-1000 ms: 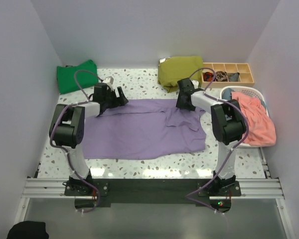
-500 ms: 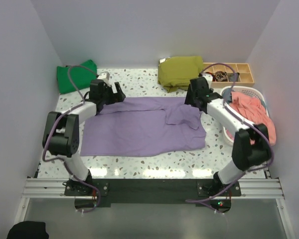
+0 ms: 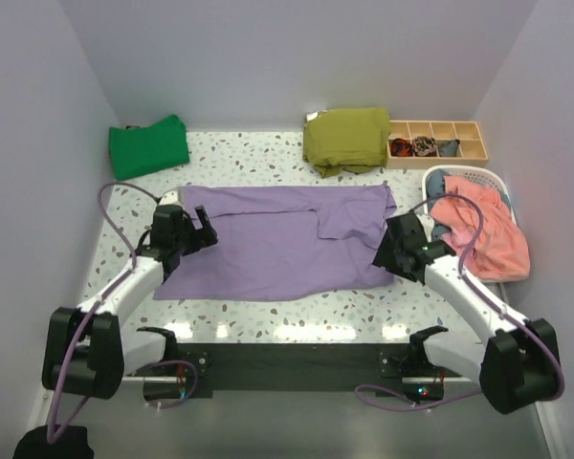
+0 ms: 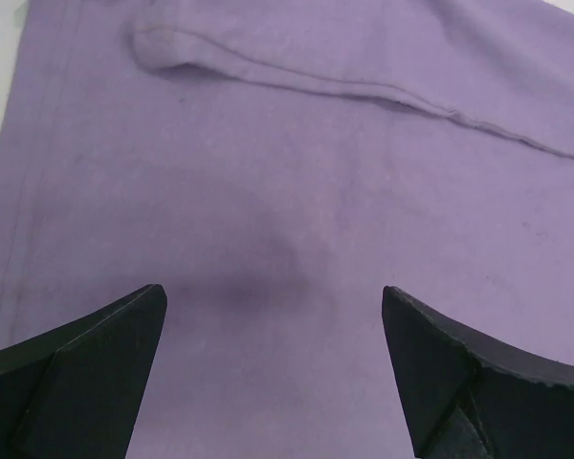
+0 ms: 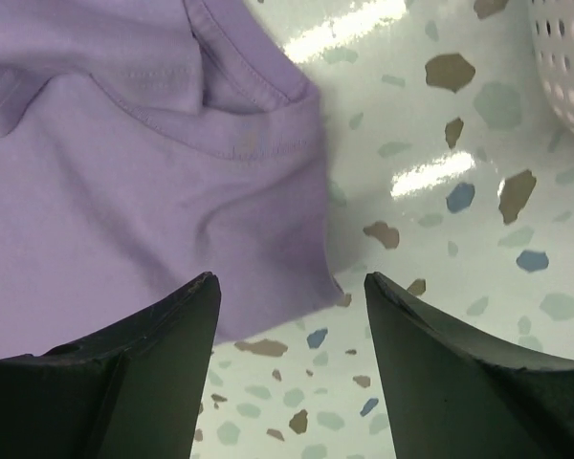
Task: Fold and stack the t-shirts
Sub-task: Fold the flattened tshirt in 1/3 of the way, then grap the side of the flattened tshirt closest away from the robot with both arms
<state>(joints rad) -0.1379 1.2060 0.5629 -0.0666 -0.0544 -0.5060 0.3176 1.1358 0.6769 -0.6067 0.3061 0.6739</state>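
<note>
A lavender t-shirt (image 3: 277, 239) lies spread flat across the middle of the table, with a folded-over flap near its far right. A bright green t-shirt (image 3: 148, 145) sits folded at the far left corner. My left gripper (image 3: 203, 237) hovers over the lavender shirt's left side, open; in the left wrist view the left gripper (image 4: 273, 306) has only smooth purple cloth (image 4: 297, 172) under it. My right gripper (image 3: 386, 252) is at the shirt's near right corner, open; in the right wrist view the right gripper (image 5: 292, 287) straddles the hem corner (image 5: 268, 229) and bare terrazzo.
An olive folded garment (image 3: 345, 137) lies at the back centre. A wooden divided box (image 3: 438, 144) stands at the back right. A white laundry basket (image 3: 498, 178) holding coral cloth (image 3: 483, 229) sits at the right edge; the basket wall (image 5: 564, 57) shows beside my right gripper.
Both arms have drawn back from the shirt's far edge toward the near side. The lavender shirt is let go and lies flatter, with its far edge set further back.
</note>
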